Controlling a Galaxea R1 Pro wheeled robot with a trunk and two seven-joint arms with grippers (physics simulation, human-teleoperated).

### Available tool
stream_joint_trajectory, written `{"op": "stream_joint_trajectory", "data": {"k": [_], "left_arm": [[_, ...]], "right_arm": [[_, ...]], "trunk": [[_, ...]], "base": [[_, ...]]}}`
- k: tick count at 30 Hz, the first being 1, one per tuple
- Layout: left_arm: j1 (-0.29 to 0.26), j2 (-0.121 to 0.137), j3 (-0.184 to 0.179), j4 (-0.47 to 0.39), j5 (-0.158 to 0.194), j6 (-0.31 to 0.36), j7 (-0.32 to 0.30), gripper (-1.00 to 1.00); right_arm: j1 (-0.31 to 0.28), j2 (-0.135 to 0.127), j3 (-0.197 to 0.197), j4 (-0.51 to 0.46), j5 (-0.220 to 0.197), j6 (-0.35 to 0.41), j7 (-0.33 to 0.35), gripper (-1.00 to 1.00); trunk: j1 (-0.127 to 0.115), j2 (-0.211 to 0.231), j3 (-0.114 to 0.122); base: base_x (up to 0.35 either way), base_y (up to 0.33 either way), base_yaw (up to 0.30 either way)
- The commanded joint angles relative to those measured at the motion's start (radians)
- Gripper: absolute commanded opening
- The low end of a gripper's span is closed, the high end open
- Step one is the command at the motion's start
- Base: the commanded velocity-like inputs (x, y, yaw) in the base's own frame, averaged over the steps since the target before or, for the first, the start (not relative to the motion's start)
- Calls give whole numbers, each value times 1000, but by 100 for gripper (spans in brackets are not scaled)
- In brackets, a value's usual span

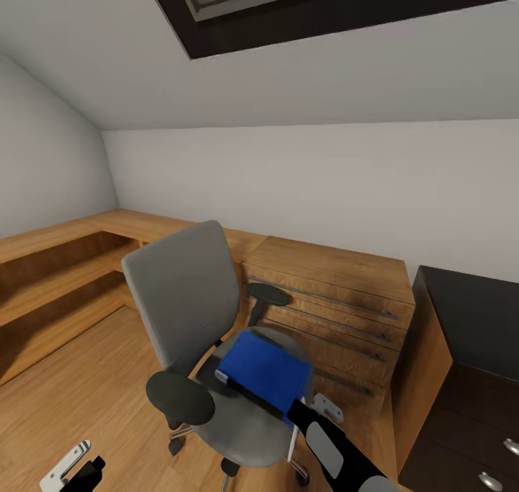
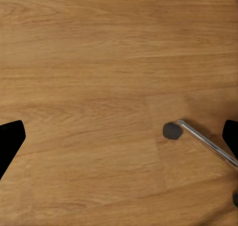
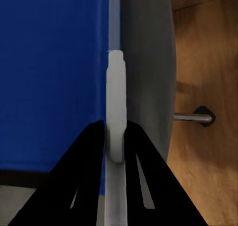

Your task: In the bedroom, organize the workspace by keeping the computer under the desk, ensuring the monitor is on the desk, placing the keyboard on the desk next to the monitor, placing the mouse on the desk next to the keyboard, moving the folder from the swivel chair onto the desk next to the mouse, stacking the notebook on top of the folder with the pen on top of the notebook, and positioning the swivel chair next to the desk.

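We note right gripper (image 3: pixel 115 137) clenched on pen beside folder (image 1: pixel 265 366), still atop chair (image 1: pixel 189 290); left gripper (image 2: pixel 119 137) released; remaining items unseen.

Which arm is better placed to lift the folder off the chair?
Right. Its gripper is shut on the pen, beside the folder on the chair seat. The left gripper hangs open, low over the floor.

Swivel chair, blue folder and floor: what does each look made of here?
Swivel chair: grey fabric-like matte back and seat, dark matte armrests, shiny chrome-looking base legs. Folder: smooth, uniformly blue, probably plastic or card; a pale pen sits between the right gripper jaws. Floor: light wood planks with visible grain, satin finish.
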Motion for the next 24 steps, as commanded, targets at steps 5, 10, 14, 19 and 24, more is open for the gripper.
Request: {"op": "stream_joint_trajectory", "data": {"k": [5, 10, 14, 19, 24], "left_arm": [[0, 1, -4, -1, 9, -5, 5, 100], [0, 1, -4, -1, 10, -5, 5, 100], [0, 1, -4, -1, 10, -5, 5, 100], [0, 1, -4, -1, 10, -5, 5, 100], [0, 1, -5, -1, 10, -6, 4, 100]], "right_arm": [[0, -1, 6, -2, -7, 3, -9, -100], [0, -1, 6, -2, -7, 3, -9, -100], [0, -1, 6, -2, -7, 3, -8, -100], [0, -1, 6, -3, -7, 3, -9, -100], [0, -1, 6, -3, -7, 3, -9, -100]], "trunk": [[0, -1, -1], [0, -1, -1], [0, -1, -1], [0, -1, -1], [-15, 27, 11]], "base": [[0, 0, 0], [0, 0, 0], [0, 0, 0], [0, 0, 0], [0, 0, 0]]}}
